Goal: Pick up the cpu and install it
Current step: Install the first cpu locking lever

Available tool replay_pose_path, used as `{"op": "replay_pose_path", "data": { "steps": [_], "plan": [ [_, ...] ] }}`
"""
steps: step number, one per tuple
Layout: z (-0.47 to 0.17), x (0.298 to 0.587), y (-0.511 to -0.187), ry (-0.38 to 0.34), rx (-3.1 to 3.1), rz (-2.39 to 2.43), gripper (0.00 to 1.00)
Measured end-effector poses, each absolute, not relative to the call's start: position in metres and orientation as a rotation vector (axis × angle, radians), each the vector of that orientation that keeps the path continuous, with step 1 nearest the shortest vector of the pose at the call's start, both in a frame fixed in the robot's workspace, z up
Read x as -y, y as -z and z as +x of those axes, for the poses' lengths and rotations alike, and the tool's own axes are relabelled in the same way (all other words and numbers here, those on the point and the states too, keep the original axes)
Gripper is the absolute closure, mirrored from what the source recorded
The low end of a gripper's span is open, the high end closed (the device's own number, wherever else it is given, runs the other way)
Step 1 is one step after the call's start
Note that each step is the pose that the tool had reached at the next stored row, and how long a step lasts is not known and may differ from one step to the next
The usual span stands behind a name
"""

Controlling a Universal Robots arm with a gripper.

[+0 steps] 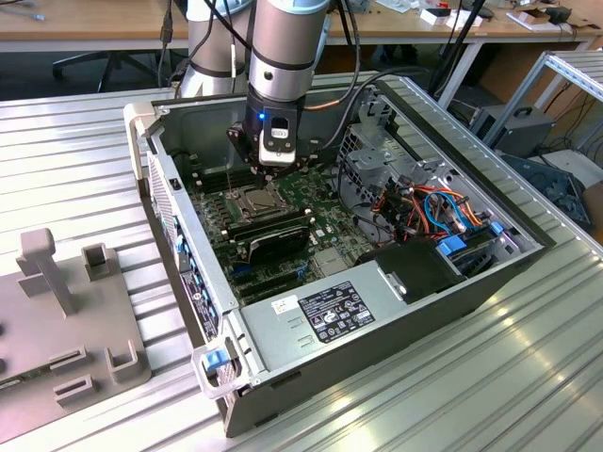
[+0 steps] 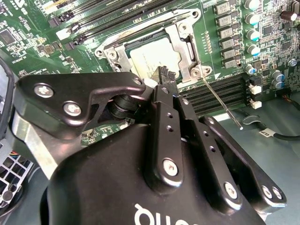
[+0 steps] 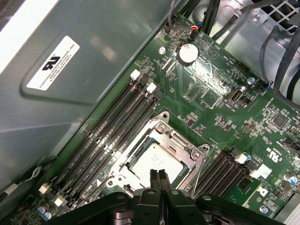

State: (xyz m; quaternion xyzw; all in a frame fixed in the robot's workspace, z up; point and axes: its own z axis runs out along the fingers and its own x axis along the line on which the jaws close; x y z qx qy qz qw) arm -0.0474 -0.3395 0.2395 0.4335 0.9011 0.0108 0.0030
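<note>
On the metal table, in the open computer case, the gripper is hovering, fingers pressed together on nothing, over the cpu lying in its socket, where a sideways nudge could skew it.

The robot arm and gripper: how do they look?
The arm is a silver-grey tube with black bands and a blue light at the wrist; black cables run alongside. The gripper is black, with jointed links, silver screws and white lettering.
</note>
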Motion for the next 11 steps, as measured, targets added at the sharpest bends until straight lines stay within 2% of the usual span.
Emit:
{"op": "replay_pose_path", "data": {
  "steps": [11],
  "plan": [
    [-0.0474, 0.3395, -0.2395, -0.034, -2.833, 1.344, 0.89]
  ]
}}
